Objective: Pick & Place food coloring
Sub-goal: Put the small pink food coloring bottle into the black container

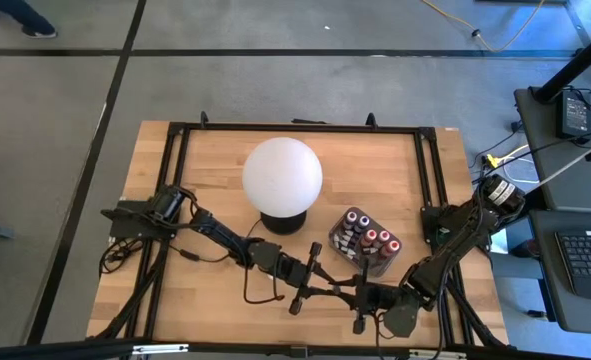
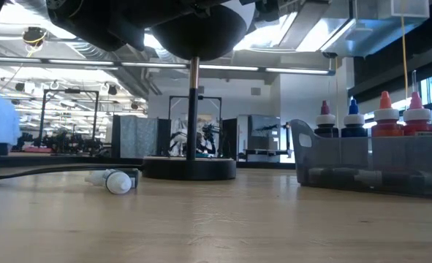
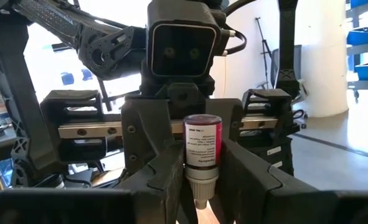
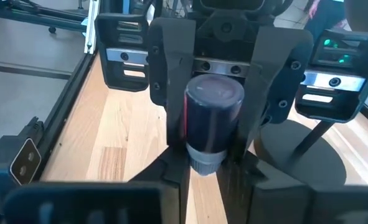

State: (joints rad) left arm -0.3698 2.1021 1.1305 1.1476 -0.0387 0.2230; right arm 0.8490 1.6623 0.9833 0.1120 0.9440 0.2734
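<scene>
Gripping one bottle (image 3: pixel 202 155) between both my pincers, low centre of the high view.

My right gripper (image 1: pixel 358 297) is clamped tight on the bottle; my left gripper (image 1: pixel 320 288) faces it, fingers (image 4: pixel 160 74) set narrowly along the bottle's sides. More bottles (image 1: pixel 367 240) stand in the tray (image 1: pixel 380 264) right of the globe (image 1: pixel 282 173); one lies on the table (image 2: pixel 216 219), left in the low view.

Both arms are showing dark jointed links trailing black cables, each wrist wearing matte black fingers (image 3: pixel 165 180) under a silver rail
</scene>
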